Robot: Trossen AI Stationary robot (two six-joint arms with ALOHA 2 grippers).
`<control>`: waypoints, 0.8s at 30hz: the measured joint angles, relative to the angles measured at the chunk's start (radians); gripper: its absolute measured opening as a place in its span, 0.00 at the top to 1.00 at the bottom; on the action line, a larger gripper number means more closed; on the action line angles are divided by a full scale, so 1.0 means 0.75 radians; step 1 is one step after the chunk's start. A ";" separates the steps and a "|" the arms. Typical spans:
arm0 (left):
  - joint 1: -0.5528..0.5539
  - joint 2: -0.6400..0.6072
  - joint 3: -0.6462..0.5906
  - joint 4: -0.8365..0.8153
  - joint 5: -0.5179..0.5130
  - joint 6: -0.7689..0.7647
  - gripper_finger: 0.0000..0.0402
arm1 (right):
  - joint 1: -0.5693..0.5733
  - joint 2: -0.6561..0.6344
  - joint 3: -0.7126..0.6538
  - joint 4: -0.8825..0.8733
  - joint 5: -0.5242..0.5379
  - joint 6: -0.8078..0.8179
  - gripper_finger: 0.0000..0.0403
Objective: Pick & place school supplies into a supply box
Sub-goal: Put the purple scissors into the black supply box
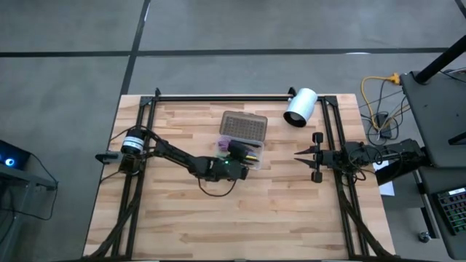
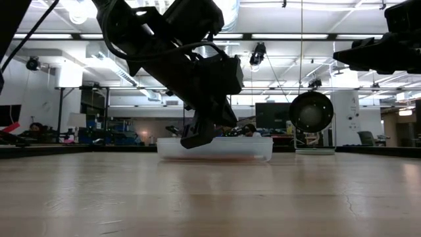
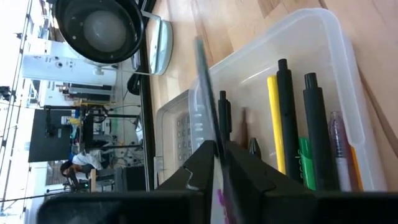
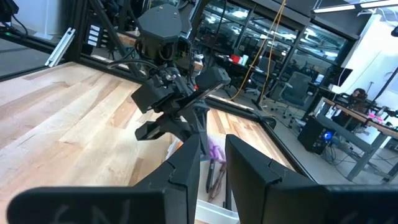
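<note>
Box: clear plastic supply box (image 1: pixel 244 142) sits near the middle-back of the wooden surface (image 1: pixel 182 218), its dotted lid (image 1: pixel 244 125) flipped open toward the far edge.
Inside the box: yellow pen (image 3: pixel 275 124), two black pens (image 3: pixel 288 118), something green (image 3: pixel 306 162), a lilac one (image 3: pixel 339 149) and an orange one right by the wall, all lying side by side.
Left gripper: (image 1: pixel 237 161) hangs right over the near edge of the box, tilted down into it. In the left wrist view the jaws are nearly pressed together on a thin dark pencil-like stick (image 3: pixel 208 99) that pokes out over the box, with a bit of purple showing between the fingers (image 3: pixel 202 165).
Scissors: purple handles (image 4: pixel 214 151) show just under that gripper in the right wrist view, at the box.
Right gripper: (image 1: pixel 298 154) waits off at the right side of the surface, well apart from the box, jaws a bit spread with nothing between them.
White cylinder: (image 1: pixel 300 107) lies at the back right, near the box.
</note>
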 joint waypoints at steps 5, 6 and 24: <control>0.000 0.000 0.000 0.001 0.000 -0.002 0.87 | 0.000 0.000 0.000 0.000 0.000 0.000 0.83; 0.000 0.000 0.000 0.001 0.000 -0.002 0.86 | 0.000 0.000 0.000 0.000 0.000 0.000 0.83; -0.037 -0.003 0.024 -0.011 0.046 -0.002 0.83 | 0.000 0.000 0.000 0.000 0.000 0.000 0.83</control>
